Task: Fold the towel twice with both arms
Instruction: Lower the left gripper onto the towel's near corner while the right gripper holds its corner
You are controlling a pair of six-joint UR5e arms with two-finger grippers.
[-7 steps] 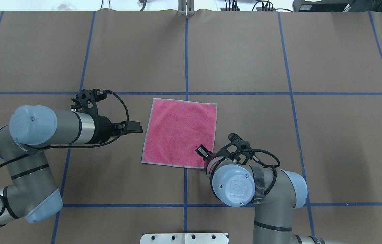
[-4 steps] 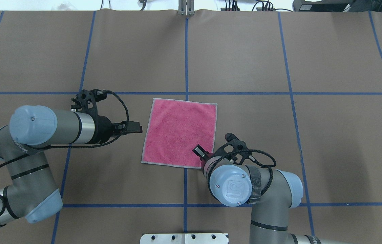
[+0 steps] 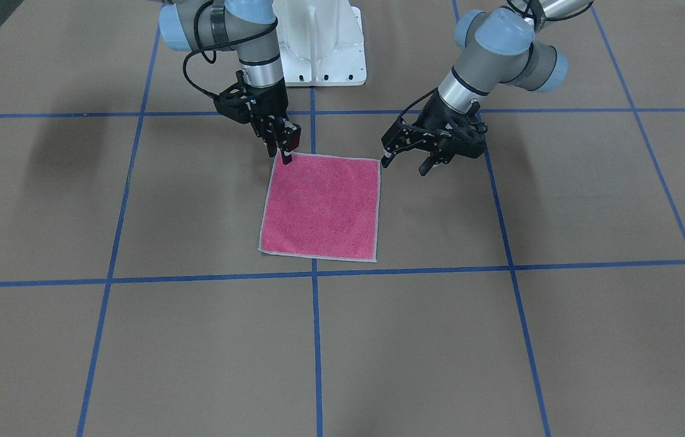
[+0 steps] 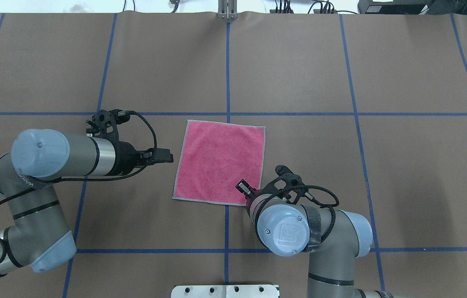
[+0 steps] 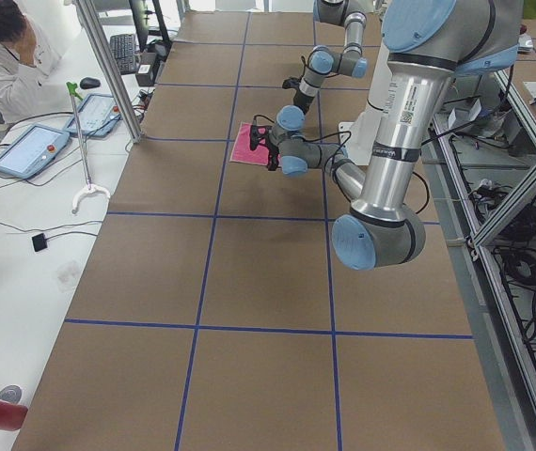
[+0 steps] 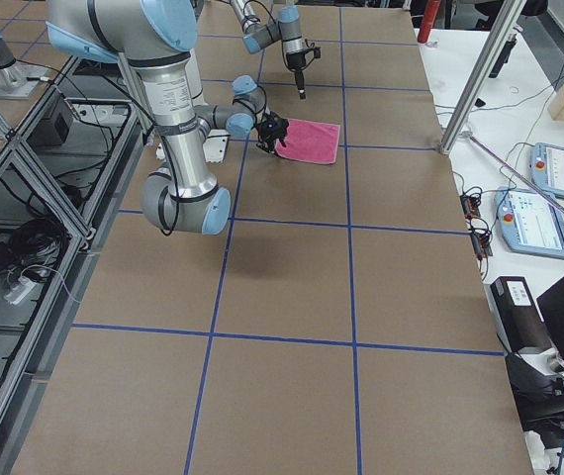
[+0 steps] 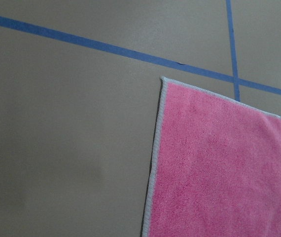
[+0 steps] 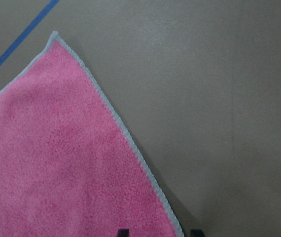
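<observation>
Front-facing view: my right pincer (image 3: 285, 158) stands part-open astride a corner of the towel (image 3: 321, 206), left pincer (image 3: 403, 167) wide beside it; I fear a thin hem bite slipping on lifting.

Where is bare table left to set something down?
Bare table lies beyond the towel on its far side, and between its right edge and the blue tape line. Crowded: left edge by the left gripper, near right corner at the right gripper.
</observation>
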